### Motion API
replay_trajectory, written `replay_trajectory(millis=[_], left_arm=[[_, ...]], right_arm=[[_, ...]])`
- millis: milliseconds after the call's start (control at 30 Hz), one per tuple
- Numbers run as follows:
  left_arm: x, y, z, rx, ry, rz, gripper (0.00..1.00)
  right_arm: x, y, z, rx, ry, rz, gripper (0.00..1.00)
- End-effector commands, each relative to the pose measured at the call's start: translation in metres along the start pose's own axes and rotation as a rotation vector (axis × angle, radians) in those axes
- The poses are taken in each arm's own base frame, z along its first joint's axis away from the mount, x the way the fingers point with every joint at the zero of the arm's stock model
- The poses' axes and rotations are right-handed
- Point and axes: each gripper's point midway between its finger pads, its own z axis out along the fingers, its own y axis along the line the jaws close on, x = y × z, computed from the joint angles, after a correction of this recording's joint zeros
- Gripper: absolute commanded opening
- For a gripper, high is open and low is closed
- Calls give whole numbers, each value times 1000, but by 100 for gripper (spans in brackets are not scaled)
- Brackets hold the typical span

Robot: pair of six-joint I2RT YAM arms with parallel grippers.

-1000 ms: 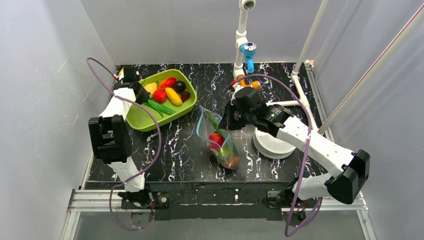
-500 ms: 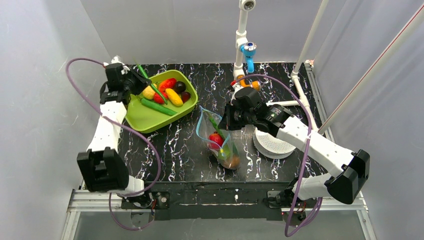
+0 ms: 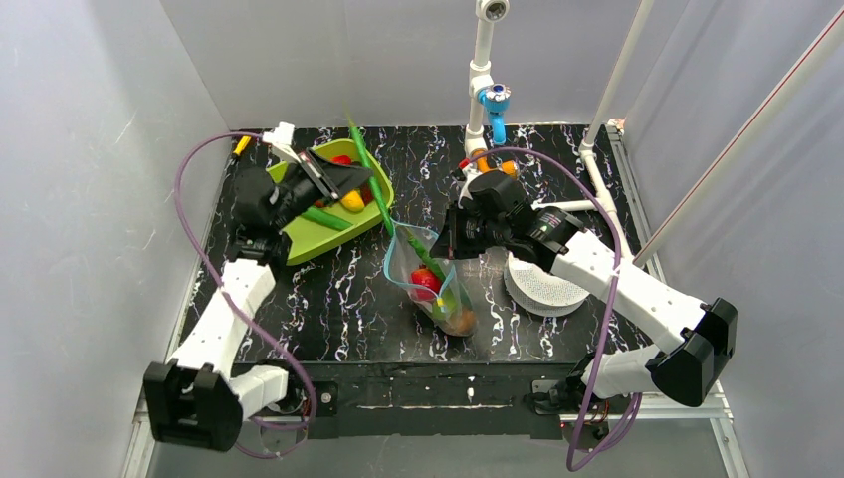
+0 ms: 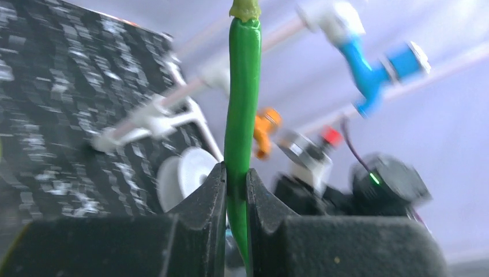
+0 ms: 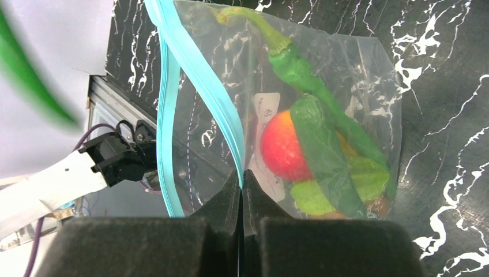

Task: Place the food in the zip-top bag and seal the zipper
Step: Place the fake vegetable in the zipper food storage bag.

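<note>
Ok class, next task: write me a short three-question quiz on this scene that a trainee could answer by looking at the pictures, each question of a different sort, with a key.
1. True or false: the left hand is shut on a yellow banana.
2. What does the right hand pinch? A nothing; B the mouth edge of the zip-top bag; C a purple plum.
3. Fill the gap: the mouth of the bag stands ____ (open or sealed).

Key
1. False: it grips a long green chili, held up off the table.
2. B.
3. Open.
</note>
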Motion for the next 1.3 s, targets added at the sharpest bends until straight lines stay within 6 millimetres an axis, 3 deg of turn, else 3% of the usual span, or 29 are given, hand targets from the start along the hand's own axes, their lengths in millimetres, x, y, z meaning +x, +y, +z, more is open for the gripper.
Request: replay_trajectory(millis=[0,167,633,933,1267], left_arm=[[28,-90,-24,243,-21,212,0],[57,-86,-34,217,-47,279,0],[87,-68,-20,185,-111,283,0],[114,-50,-33,90,-96,286,0],[148,-53,-39,85,-45,251,0]], right_arm=[[-29,32,-16,-125,-83,24,1],[-31,40,-17,-178,-74,66,1],[-27,51,-17,-244,-40,115,1],[-32,53,-17,-261,-50,139,1],[-37,53,-16,-264,-67,164,1]])
